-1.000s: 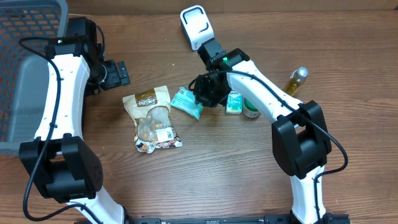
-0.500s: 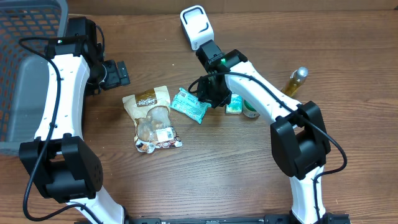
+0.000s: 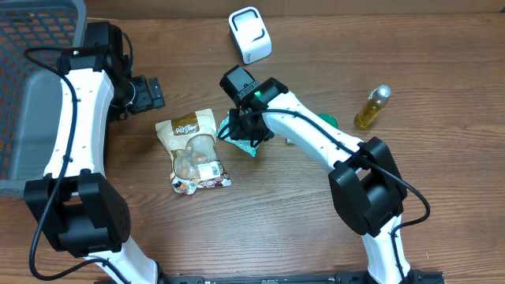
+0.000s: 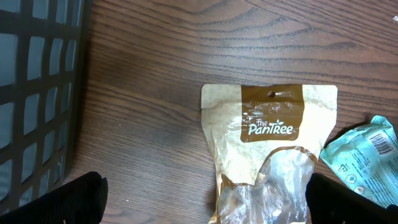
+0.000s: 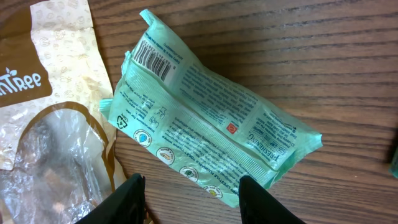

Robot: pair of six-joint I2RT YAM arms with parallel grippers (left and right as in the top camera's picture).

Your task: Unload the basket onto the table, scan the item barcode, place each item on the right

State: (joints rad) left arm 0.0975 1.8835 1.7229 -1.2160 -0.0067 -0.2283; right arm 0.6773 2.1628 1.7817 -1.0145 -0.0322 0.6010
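Right gripper (image 5: 191,184): jaws parted, nothing clamped. It is poised low over the teal packet (image 5: 205,134), and the packet's near edge lies between the two fingers.
Teal packet: lying flat and slantwise on the table (image 3: 260,225), under the right wrist. One corner rests against the edge of the PanTree pouch (image 5: 43,112).
Barcode (image 5: 154,59): face up at the packet's far end, next to the crimped seal, with nothing covering it.
Step in hand (judged): taking hold of the packet so it can be presented to the scanner (image 3: 249,34). No grip is made yet.
Scanner: a white unit at the far side of the table, well apart from the packet. Which way its reading window faces cannot be told.
Recommended grip: close across the packet's narrow width at the middle or the end away from the barcode, keeping both fingers off the printed bars.
Handling note (judged): the film looks soft and will crumple, so pinch no harder than needed and keep the barcode panel flat.
Risk: the pouch edge may get caught in the same pinch, so check for clearance on that side first.
Left gripper (image 4: 205,194): spread wide and empty, hovering over the pouch's top end beside the basket (image 4: 37,93). It has no part in this step.
Bystander: an amber bottle (image 3: 372,107) stands to the right, well apart from the packet.
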